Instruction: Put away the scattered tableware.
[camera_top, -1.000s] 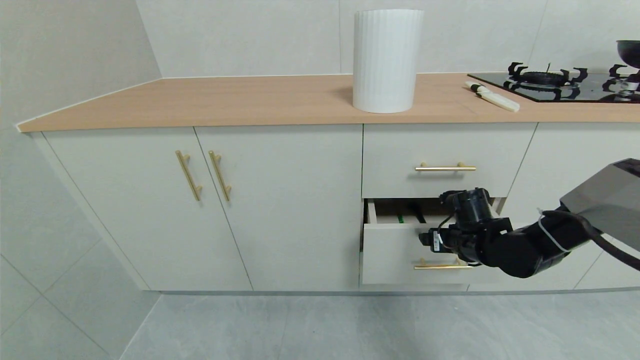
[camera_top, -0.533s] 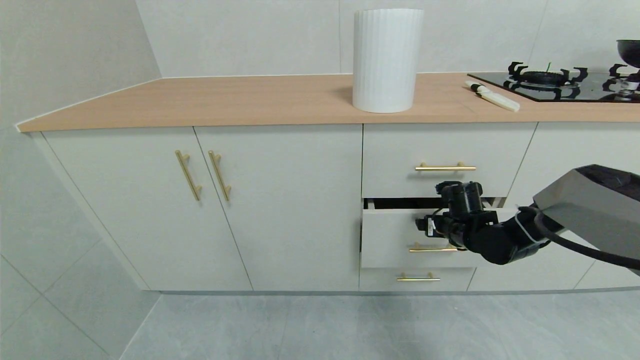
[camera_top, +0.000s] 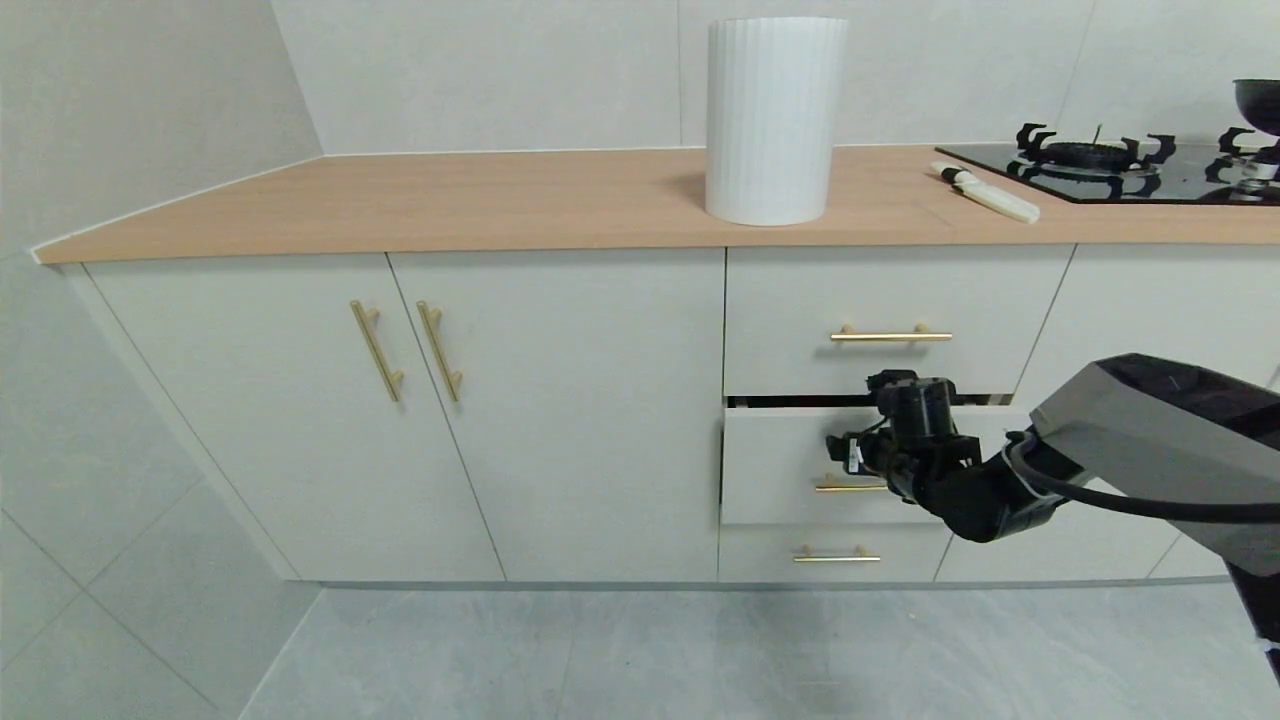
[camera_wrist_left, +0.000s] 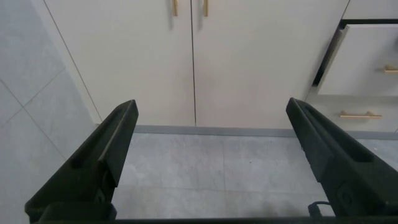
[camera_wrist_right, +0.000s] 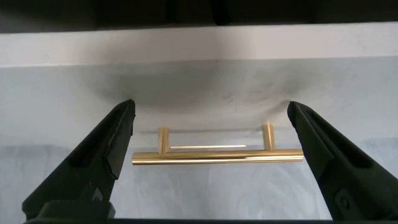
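Observation:
The middle drawer (camera_top: 780, 465) of the cabinet stands out only slightly, with a thin dark gap above its front. My right gripper (camera_top: 868, 462) is right at the drawer front, over its gold handle (camera_top: 845, 487). In the right wrist view the handle (camera_wrist_right: 217, 155) lies between the two wide-apart fingers, so the right gripper (camera_wrist_right: 210, 111) is open and holds nothing. A pale knife (camera_top: 985, 192) lies on the wooden counter near the stove. My left gripper (camera_wrist_left: 211, 106) hangs open low over the floor, facing the double cabinet doors (camera_wrist_left: 189, 37).
A tall white ribbed cylinder (camera_top: 770, 120) stands on the counter (camera_top: 450, 200) above the drawers. A black gas hob (camera_top: 1120, 165) is at the far right. Shut drawers sit above (camera_top: 890, 315) and below (camera_top: 835, 555). Grey tiled floor (camera_top: 600, 650) lies open in front.
The middle drawer has gone from half open to almost shut, its contents now hidden. My right arm has moved in toward the cabinet with the drawer front.

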